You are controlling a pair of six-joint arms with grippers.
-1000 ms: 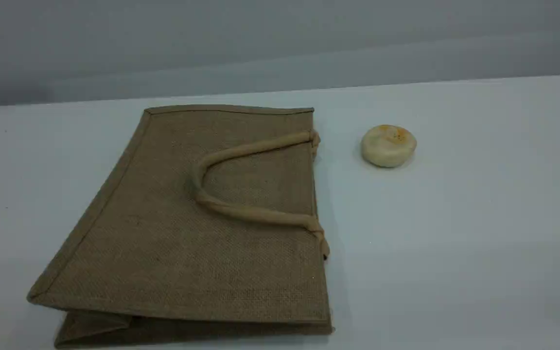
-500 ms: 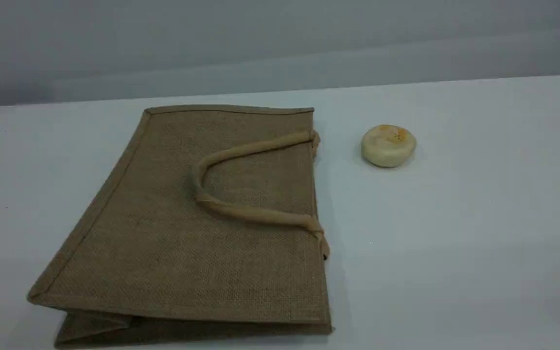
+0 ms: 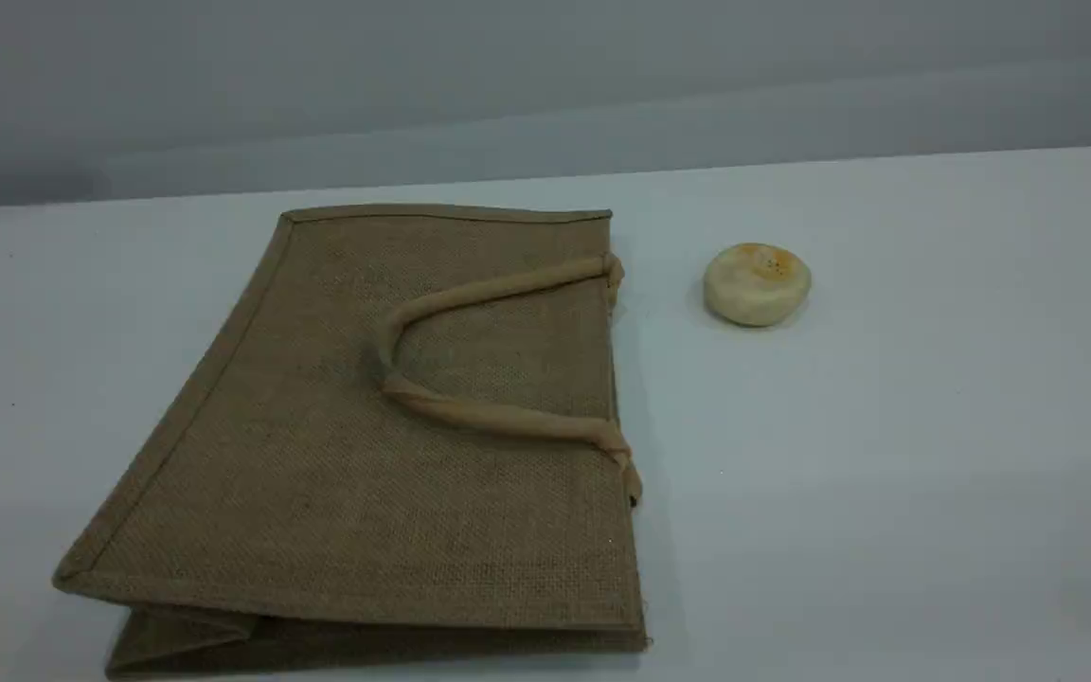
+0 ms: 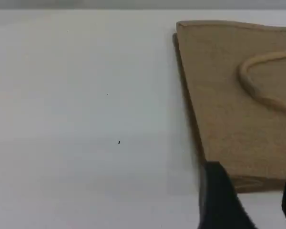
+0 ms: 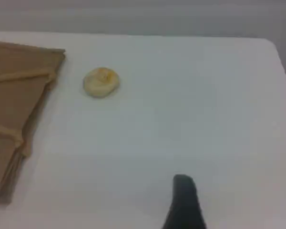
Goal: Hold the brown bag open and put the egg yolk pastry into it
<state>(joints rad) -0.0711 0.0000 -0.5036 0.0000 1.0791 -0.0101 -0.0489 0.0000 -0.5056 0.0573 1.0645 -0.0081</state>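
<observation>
Bag (image 3: 366, 455) flat on bench (image 3: 886, 474). Pastry (image 3: 757, 283) at its 2 o'clock, apart. Left fingers (image 4: 219, 200) parted, holding nothing; right fingers (image 5: 183, 202) wide apart, holding nothing.

brown bag (image 3: 318, 493): coarse woven cloth
handle (image 3: 470, 414): smoother cord
egg yolk pastry (image 3: 757, 284): matt crust
table (image 3: 886, 474): smooth, matt

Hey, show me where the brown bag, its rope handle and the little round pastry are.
Tan woven jute bag (image 3: 337, 511), scene view, on its flat upper panel.
Beige rope loop handle (image 3: 498, 417), scene view, on its nearer strand.
Small round cream pastry (image 3: 757, 279), scene view, on its top face.
</observation>
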